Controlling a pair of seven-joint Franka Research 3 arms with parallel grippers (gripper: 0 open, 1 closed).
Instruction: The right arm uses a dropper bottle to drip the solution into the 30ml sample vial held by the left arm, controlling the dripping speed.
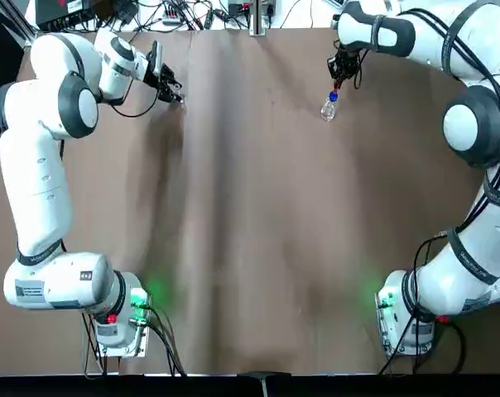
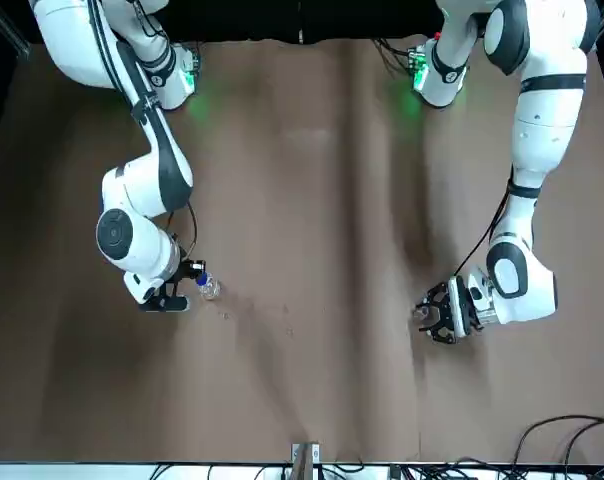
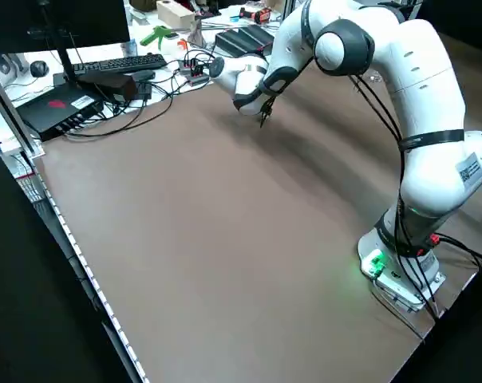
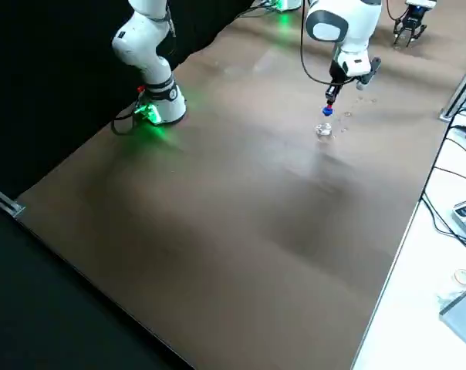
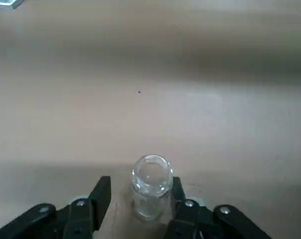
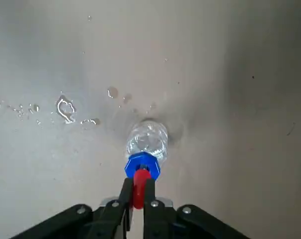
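The dropper bottle (image 6: 147, 142) stands on the brown table toward the far side, just right of centre, clear with a blue collar (image 1: 334, 97) and a red top. My right gripper (image 6: 138, 191) is shut on that red top from above, as the top view (image 1: 341, 73) and the front view (image 2: 178, 284) also show. The 30ml sample vial (image 5: 151, 185) stands upright between the fingers of my left gripper (image 5: 140, 194), which is open around it. One finger (image 5: 178, 190) is close against the glass and the other (image 5: 102, 191) stands apart. This gripper (image 1: 169, 85) is toward the far side of the table, left of centre.
Spilled drops (image 6: 66, 108) lie on the table beside the dropper bottle. A keyboard (image 3: 117, 64), cables and boxes sit on the bench beyond the table's far edge. Both arm bases (image 1: 122, 318) stand at the near corners.
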